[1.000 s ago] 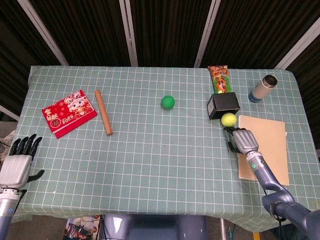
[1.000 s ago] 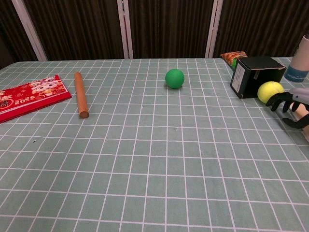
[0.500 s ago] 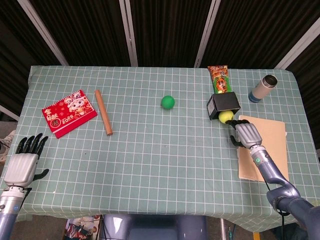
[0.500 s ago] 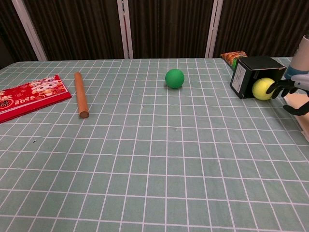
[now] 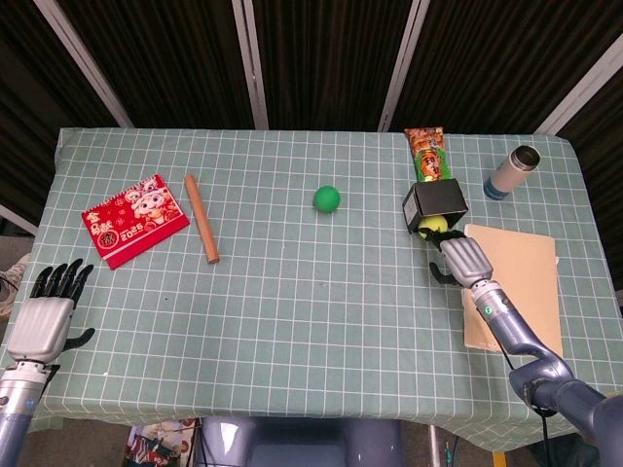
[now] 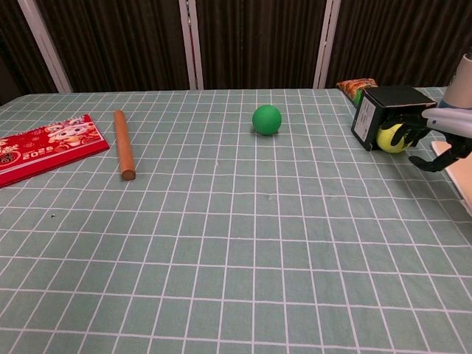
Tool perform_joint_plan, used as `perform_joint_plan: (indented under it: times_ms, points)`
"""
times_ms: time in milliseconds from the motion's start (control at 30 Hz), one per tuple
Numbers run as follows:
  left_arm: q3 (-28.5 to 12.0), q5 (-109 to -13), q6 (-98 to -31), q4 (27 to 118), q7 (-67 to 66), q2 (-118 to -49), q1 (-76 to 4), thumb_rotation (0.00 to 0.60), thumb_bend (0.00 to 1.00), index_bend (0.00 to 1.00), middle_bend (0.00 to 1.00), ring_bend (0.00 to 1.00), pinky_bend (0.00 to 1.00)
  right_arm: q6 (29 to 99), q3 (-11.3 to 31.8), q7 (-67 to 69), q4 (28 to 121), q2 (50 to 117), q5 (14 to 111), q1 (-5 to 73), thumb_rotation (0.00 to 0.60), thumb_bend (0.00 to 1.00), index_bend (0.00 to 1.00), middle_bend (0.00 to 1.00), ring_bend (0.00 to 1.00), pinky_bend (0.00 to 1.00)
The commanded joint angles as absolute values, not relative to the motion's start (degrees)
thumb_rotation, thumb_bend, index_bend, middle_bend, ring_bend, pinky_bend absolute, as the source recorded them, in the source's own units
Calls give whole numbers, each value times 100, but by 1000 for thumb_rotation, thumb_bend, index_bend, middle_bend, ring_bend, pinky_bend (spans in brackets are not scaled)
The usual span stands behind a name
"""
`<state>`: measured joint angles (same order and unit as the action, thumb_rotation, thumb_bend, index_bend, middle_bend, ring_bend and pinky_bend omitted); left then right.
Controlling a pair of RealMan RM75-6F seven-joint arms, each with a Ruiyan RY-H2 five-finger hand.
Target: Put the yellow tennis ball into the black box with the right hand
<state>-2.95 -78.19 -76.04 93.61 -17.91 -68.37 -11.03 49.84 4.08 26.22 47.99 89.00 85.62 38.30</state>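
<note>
One green checked tablecloth covers table; dark curtains behind.

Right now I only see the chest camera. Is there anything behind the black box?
Observer: Yes, the head view shows a snack packet lying flat behind the black box, touching its back.
Operator: Where's my other hand? I can't see it!
Observer: The left hand is at the table's near left corner, fingers apart, holding nothing.
Operator: What's the pale thing by my right hand?
Observer: A tan notebook. The right hand sits over its left edge, fingers reaching to the yellow tennis ball at the box's opening.
</note>
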Motion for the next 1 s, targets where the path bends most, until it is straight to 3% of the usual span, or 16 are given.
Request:
perform_joint_plan:
  times_ms: [33,200,333,433,767,1000]
  points:
    - [-280,-7839,-7619,9381,-1762,-6821,-1093,600,157,0,0,0,0,4864,396,2751,4693,8884,8567,3901,600,548,111,255,133,137]
    - [-291,-7715,-7507,9309,-1766,-6844,-1129,600,157,0,0,0,0,4734,329,2927,4471,8913,8608,3973,600,548,111,218,71,43]
    - [-290,-7720,-7521,9295,-1777,-6860,-1137,600,157,0,0,0,0,4587,226,3149,4351,8913,8670,4020,600,548,103,77,2,0]
    - [-294,-7712,-7522,9298,-1780,-6865,-1145,600,158,0,0,0,0,4512,123,3312,4344,8869,8749,4040,600,548,35,1,0,0]
    - [-271,-7715,-7509,9332,-1822,-6864,-1165,600,158,0,0,0,0,4609,-30,3405,4613,8606,8823,3944,600,548,0,0,0,0]
    - [-170,-8026,-7825,9447,-1640,-6739,-1023,600,159,0,0,0,0,5241,-46,3040,5565,8076,8754,3534,600,540,0,0,0,0]
